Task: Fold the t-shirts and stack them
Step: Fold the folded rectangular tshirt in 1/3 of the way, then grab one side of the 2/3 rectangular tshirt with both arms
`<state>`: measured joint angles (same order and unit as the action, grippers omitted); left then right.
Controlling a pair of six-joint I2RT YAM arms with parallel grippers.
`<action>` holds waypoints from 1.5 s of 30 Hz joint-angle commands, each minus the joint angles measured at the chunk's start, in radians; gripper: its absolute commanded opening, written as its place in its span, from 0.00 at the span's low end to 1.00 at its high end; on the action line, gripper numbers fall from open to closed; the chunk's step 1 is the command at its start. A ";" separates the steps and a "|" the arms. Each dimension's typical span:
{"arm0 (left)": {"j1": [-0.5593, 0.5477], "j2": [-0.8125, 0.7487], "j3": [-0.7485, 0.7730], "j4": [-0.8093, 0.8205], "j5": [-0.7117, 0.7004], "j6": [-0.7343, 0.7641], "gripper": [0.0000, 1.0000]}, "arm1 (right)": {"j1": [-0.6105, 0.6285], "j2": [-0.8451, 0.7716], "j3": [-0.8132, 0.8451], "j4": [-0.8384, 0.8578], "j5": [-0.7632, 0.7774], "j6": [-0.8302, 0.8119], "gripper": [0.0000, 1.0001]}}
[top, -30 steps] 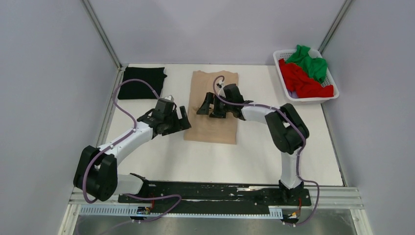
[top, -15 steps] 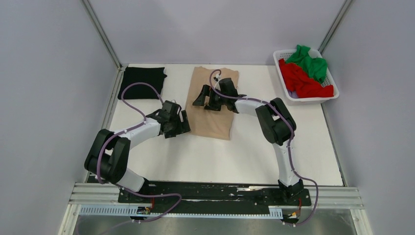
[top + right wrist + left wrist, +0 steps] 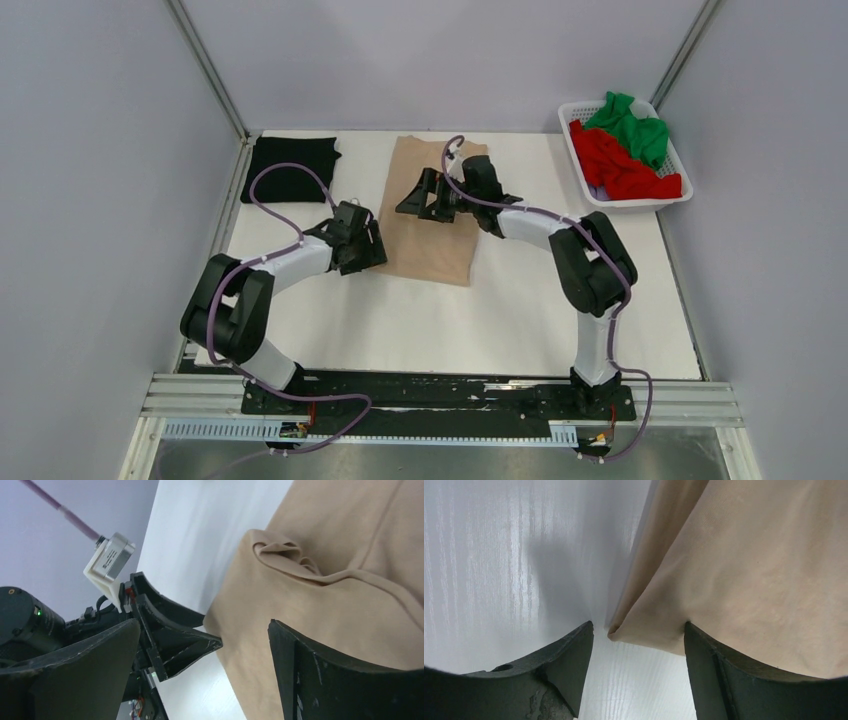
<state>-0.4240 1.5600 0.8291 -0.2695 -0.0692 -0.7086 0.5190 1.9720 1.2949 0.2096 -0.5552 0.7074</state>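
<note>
The beige t-shirt (image 3: 432, 225) lies folded into a long strip in the middle of the table. My left gripper (image 3: 376, 249) is open at the strip's near left corner. In the left wrist view that folded corner (image 3: 616, 631) sits between my open fingers (image 3: 574, 655), touching the right one. My right gripper (image 3: 418, 199) is open over the strip's far half, with the beige cloth (image 3: 320, 605) below it and the left gripper (image 3: 172, 630) to its left. A folded black t-shirt (image 3: 290, 168) lies at the far left. The red t-shirt (image 3: 615, 165) and green t-shirt (image 3: 635, 130) are bunched in the basket.
The white slatted basket (image 3: 640, 206) stands at the far right corner. Grey walls and metal posts close in the white table (image 3: 400, 320) on three sides. A black rail with the arm bases runs along the near edge.
The beige shirt has become narrower and its near edge sits a little farther back. My right gripper moved farther back over it. My left arm's elbow drew in, its gripper staying at the near left corner.
</note>
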 commanded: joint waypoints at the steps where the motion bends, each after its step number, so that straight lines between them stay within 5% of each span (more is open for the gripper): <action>1: 0.008 0.036 0.017 0.044 -0.014 0.006 0.73 | 0.036 0.048 0.033 0.122 -0.121 0.055 1.00; 12: 0.010 0.102 -0.005 0.047 0.003 -0.005 0.66 | 0.014 0.419 0.403 0.118 -0.058 0.150 1.00; 21: 0.010 0.151 0.003 0.053 0.006 -0.004 0.63 | -0.002 0.563 0.426 0.029 -0.185 0.177 1.00; 32: 0.009 0.148 -0.021 0.017 0.059 -0.029 0.25 | -0.059 0.186 0.286 -0.039 -0.178 -0.004 1.00; 45: -0.082 -0.064 -0.171 -0.063 0.082 -0.097 0.30 | -0.064 -0.508 -0.321 -0.176 0.173 -0.138 1.00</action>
<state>-0.4580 1.5291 0.7200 -0.1318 0.0181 -0.7784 0.4484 1.6146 1.1553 0.1127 -0.5636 0.6147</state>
